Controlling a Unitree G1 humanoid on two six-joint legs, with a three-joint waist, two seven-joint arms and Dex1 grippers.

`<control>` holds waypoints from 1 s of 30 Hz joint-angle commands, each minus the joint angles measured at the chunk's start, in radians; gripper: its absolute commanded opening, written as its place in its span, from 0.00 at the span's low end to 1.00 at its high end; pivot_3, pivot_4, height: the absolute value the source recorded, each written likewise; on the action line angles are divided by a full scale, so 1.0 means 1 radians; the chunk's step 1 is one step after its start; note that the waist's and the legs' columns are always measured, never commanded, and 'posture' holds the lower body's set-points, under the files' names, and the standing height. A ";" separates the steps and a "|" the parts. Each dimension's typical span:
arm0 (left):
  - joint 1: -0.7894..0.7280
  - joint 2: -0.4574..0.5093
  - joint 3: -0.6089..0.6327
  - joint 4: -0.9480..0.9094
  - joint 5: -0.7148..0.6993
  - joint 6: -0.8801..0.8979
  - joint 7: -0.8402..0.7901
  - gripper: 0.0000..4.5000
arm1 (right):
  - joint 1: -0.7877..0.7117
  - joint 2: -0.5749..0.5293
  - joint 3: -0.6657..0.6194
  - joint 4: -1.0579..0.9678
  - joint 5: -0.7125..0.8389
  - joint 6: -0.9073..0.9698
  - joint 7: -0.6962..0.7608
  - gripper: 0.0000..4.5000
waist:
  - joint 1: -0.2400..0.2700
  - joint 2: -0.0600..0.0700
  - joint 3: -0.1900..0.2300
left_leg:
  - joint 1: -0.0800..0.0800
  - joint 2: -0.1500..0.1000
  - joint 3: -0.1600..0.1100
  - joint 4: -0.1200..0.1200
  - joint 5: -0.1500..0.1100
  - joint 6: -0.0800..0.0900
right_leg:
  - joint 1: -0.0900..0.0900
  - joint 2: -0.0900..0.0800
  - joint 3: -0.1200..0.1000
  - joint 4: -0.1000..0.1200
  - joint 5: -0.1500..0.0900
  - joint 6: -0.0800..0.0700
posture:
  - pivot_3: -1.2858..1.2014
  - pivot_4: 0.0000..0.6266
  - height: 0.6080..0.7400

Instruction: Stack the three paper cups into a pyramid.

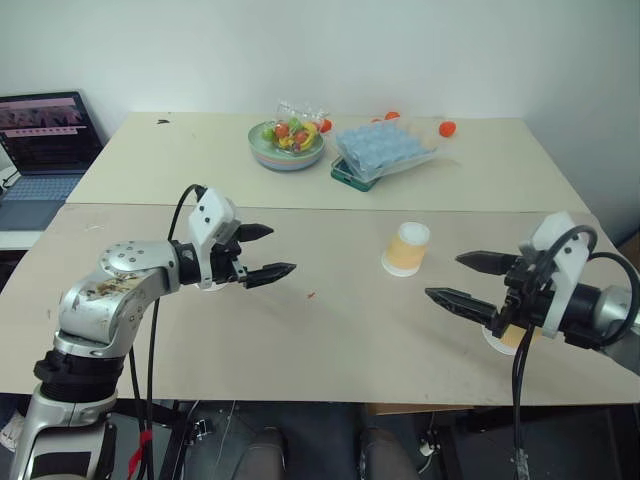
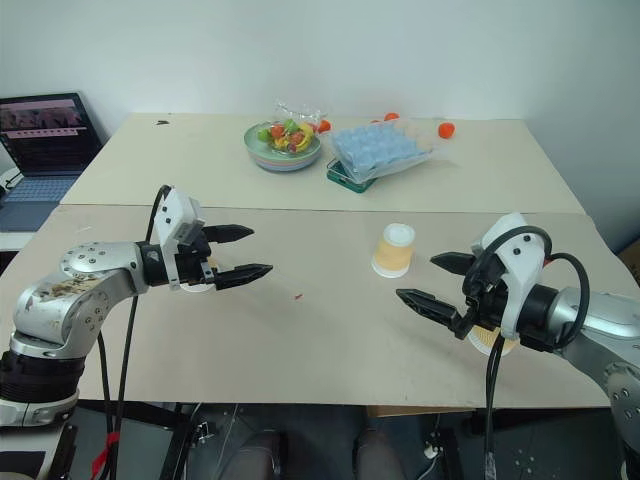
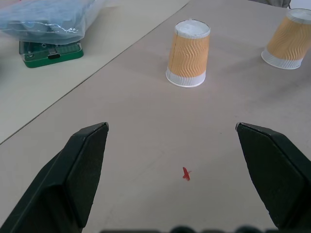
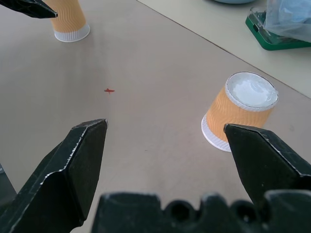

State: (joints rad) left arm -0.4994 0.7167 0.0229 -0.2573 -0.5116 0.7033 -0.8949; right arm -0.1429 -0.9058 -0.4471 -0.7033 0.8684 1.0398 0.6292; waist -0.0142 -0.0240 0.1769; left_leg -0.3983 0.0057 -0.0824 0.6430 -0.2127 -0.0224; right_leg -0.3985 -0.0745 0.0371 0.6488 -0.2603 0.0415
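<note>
Three paper cups [image 1: 407, 249] apart on table [image 1: 330, 330]: middle, right edge, left; bowl [image 1: 286, 146] and tray [image 1: 383, 150] behind.

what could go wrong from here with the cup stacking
1. The three cups stand far apart: the middle cup is in the open, but one sits hidden under the open right gripper, so it may get knocked over.
2. Another cup sits close beside the open left gripper, an easy bump.
</note>
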 commanded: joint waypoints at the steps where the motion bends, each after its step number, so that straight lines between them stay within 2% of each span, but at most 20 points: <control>1: -0.012 0.017 0.027 -0.047 -0.027 0.009 -0.009 0.99 | -0.012 -0.008 -0.026 -0.023 0.026 -0.001 -0.026 1.00 | 0.000 0.000 0.000 | 0.000 0.000 0.000 0.000 0.000 0.000 | 0.000 0.000 0.000 0.000 0.000 0.000 | 0.52 0.24 1.00; 9: -0.070 -0.027 0.084 -0.048 -0.096 0.072 0.074 0.99 | -0.047 0.050 0.030 -0.051 0.045 0.019 -0.197 1.00 | -0.004 0.000 0.000 | 0.000 0.000 0.000 0.000 0.000 0.000 | 0.000 0.000 0.000 0.000 0.000 0.000 | 0.52 0.24 1.00; 17: -0.103 -0.075 0.081 -0.068 -0.129 0.106 0.135 0.99 | -0.158 0.127 0.142 0.017 -0.061 0.001 -0.366 1.00 | -0.001 0.000 0.000 | 0.000 0.000 0.001 0.000 0.000 0.000 | -0.001 0.000 0.001 0.001 0.000 0.000 | 0.52 0.24 1.00; 24: -0.105 -0.085 0.073 -0.074 -0.132 0.110 0.159 0.99 | -0.223 0.162 0.234 0.104 -0.191 -0.066 -0.387 1.00 | -0.001 0.000 0.000 | -0.002 -0.001 0.001 0.000 0.000 0.000 | -0.004 0.000 0.002 0.002 0.000 0.000 | 0.52 0.24 1.00; 30: -0.112 -0.104 0.075 -0.082 -0.155 0.116 0.167 0.99 | -0.291 0.195 0.341 0.228 -0.306 -0.178 -0.320 1.00 | -0.006 0.000 0.000 | -0.001 -0.001 0.002 0.000 0.000 0.000 | -0.005 0.000 0.004 0.006 0.000 0.000 | 0.52 0.24 1.00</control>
State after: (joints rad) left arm -0.5848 0.6112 0.0833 -0.3001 -0.6459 0.8160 -0.7297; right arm -0.4023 -0.7192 -0.1211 -0.4915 0.5969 0.9236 0.2870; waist -0.0199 -0.0241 0.1768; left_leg -0.3990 0.0051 -0.0799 0.6435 -0.2126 -0.0224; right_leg -0.4036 -0.0746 0.0411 0.6546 -0.2601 0.0416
